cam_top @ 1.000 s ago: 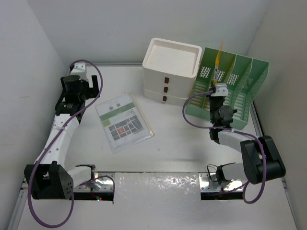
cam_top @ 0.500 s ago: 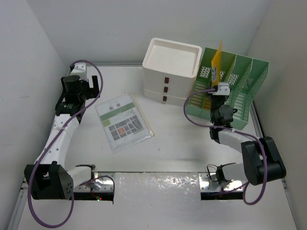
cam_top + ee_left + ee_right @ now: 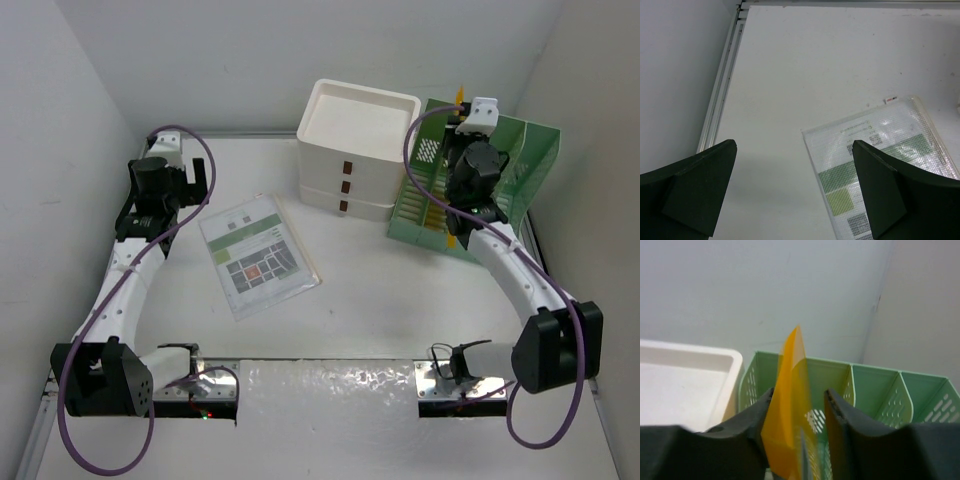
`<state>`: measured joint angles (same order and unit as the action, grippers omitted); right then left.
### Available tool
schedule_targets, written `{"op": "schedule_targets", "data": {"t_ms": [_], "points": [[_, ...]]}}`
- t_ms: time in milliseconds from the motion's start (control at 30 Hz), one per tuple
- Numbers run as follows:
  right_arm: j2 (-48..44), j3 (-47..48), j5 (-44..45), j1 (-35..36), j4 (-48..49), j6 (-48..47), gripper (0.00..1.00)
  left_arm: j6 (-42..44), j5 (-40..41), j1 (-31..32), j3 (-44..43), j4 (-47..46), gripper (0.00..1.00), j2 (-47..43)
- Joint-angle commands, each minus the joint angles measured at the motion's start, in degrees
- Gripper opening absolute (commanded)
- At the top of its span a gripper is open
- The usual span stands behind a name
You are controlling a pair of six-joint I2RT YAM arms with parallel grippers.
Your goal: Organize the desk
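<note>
The desk (image 3: 380, 300) is a white tabletop with metal rails. A printed sheet in a clear mesh sleeve (image 3: 258, 255) lies flat left of its middle. My left gripper (image 3: 148, 222) hovers open by the left rail, with the sleeve (image 3: 885, 160) under its right finger. My right gripper (image 3: 463, 140) is raised over the green slotted file rack (image 3: 520, 170). In the right wrist view its jaws (image 3: 799, 391) stand apart around an upright yellow folder (image 3: 790, 405). The folder leans on the left finger, with a gap to the right finger. It stands in the rack's leftmost slot (image 3: 830, 380).
A white three-drawer box (image 3: 355, 150) with a tray-like top stands just left of the rack, its rim (image 3: 735, 360) near my right gripper. Walls close in at the left, back and right. The desk's left rail (image 3: 722, 95) runs beside my left gripper.
My right arm has lifted from the rack's front and swung toward the back, above the rack. Its jaws have parted from the yellow folder. The left arm has not moved.
</note>
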<state>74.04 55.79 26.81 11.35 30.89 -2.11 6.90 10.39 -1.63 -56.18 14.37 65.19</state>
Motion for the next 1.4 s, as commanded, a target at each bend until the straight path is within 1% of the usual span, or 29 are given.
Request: {"op": "schedule_targets", "data": {"t_ms": [0,33,133,167,200,333,400,433,567,600,800,933,1033,1133,1233,1300,1333,1367], "points": [[2.2,3.3,3.5,-0.2,-10.5,1.7,0.36,0.4,-0.6,-0.7,0.0,-2.6,1.00,-1.1],[2.2,3.4,3.7,-0.2,-10.9,1.7,0.27,0.5,-0.6,-0.7,0.1,-2.6,1.00,-1.2],[1.9,3.3,2.4,-0.2,-10.6,1.5,0.13,0.5,-0.8,-0.7,0.1,-2.7,1.00,-1.1],[1.3,3.2,2.0,-0.2,-10.3,1.5,0.03,0.5,-1.0,-0.8,0.1,-2.7,1.00,-1.1],[0.9,3.0,1.8,-0.2,-10.1,1.4,0.00,0.5,-1.1,-0.8,0.1,-2.8,1.00,-1.1],[-2.1,0.7,-0.8,-0.1,-5.4,0.4,0.00,0.6,-1.3,-0.7,0.1,-2.9,1.00,-1.0],[-4.6,-1.8,-3.8,-0.1,-0.1,0.3,0.00,0.4,-1.3,-0.8,0.1,-2.9,1.00,-1.1],[-5.4,-2.8,-5.0,-0.1,4.9,-0.5,0.00,0.3,-1.4,-0.7,0.0,-2.9,1.00,-1.0],[-8.3,-6.7,-4.5,0.0,15.4,-3.2,0.00,0.3,-1.6,-0.8,-0.1,-2.8,1.00,-1.1],[-8.8,-7.5,-4.3,0.0,16.7,-3.7,0.00,0.3,-1.6,-0.7,-0.1,-2.8,1.00,-1.1],[-8.7,-11.4,-5.7,0.0,26.3,-4.3,0.00,0.3,-1.8,-0.7,-0.1,-2.8,1.00,-1.1],[-7.0,-15.4,-4.1,0.1,37.2,-5.3,0.00,0.5,-1.7,-0.7,-0.1,-2.6,1.00,-1.3],[-5.4,-16.8,-2.3,0.1,37.5,-5.3,0.00,0.4,-1.7,-0.7,-0.1,-2.6,0.99,-1.2],[-4.2,-18.1,-2.1,0.0,39.5,-4.9,0.00,0.5,-1.7,-0.7,-0.1,-2.6,1.00,-1.3],[-3.2,-19.6,-1.8,0.1,39.4,-3.8,0.00,0.6,-1.9,-0.8,-0.1,-2.5,1.00,-1.2],[-2.9,-20.6,-1.7,0.1,38.6,-2.7,0.00,0.7,-1.9,-0.7,-0.1,-2.5,1.00,-1.3],[-3.2,-20.6,-1.8,0.2,36.1,-2.4,0.00,0.7,-2.0,-0.7,-0.1,-2.4,1.00,-1.3],[-3.5,-20.4,-2.5,0.2,34.1,-2.1,0.05,0.8,-2.0,-0.7,-0.1,-2.4,0.99,-1.3]]}}
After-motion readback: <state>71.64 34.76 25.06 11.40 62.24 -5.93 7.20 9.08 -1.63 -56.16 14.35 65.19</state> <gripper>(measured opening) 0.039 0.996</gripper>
